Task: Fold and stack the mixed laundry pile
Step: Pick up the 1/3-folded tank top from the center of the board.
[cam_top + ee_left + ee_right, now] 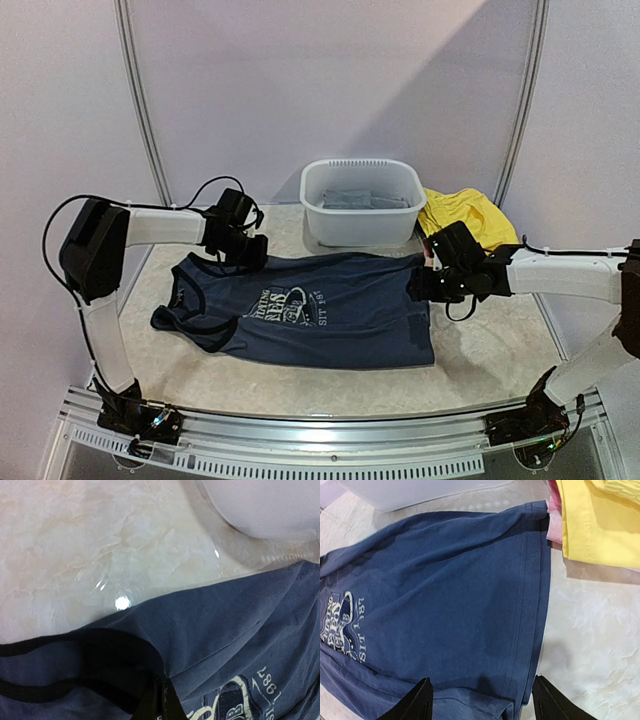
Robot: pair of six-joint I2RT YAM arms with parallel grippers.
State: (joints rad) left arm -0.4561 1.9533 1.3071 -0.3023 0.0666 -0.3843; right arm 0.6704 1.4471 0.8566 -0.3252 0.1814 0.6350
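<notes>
A navy tank top (330, 310) with a white chest print lies spread flat on the table, straps to the left and hem to the right. My left gripper (243, 256) is at its far edge beside an armhole. In the left wrist view the left gripper (162, 700) is shut, with a fold of the navy cloth (225, 630) pinched between its fingers. My right gripper (420, 285) hovers over the hem end. It (481, 681) stands open, the hem of the tank top (445, 595) lying under the gap. A yellow garment (465, 215) lies at the back right.
A white plastic basin (310, 190) stands behind the tank top with grey cloth (365, 200) inside. In the right wrist view the yellow garment (600, 525) covers a pink one (554, 527) close to the hem's far corner. Straight grey metal frame posts rise at the table's back.
</notes>
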